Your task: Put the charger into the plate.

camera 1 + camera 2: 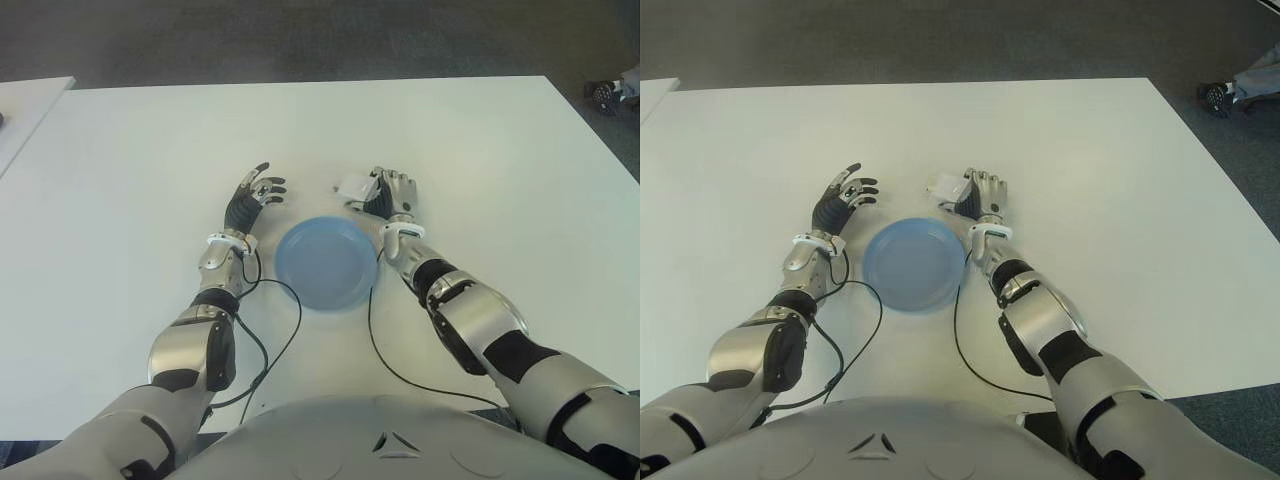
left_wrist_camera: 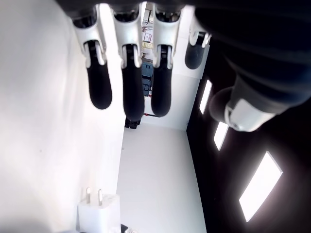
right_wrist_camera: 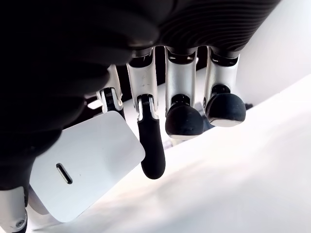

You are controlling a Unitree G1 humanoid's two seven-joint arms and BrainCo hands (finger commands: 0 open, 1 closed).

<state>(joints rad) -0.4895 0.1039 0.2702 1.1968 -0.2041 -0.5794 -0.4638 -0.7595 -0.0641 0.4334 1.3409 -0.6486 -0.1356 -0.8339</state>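
Note:
The white charger (image 1: 355, 187) is a small cube with a USB-C port, seen close in the right wrist view (image 3: 82, 170). My right hand (image 1: 378, 192) is shut on it, pinching it between thumb and index finger just above the table, beyond the far right rim of the blue plate (image 1: 322, 265). The plate holds nothing. My left hand (image 1: 260, 192) shows to the left of the plate with its fingers (image 2: 133, 92) spread and holding nothing. The charger's two prongs also show far off in the left wrist view (image 2: 98, 212).
The white table (image 1: 480, 150) stretches wide on all sides. Black cables (image 1: 290, 330) loop from both wrists across its near edge. A second white tabletop (image 1: 25, 105) stands at the far left. A person's foot in a dark shoe rests on the floor at the far right.

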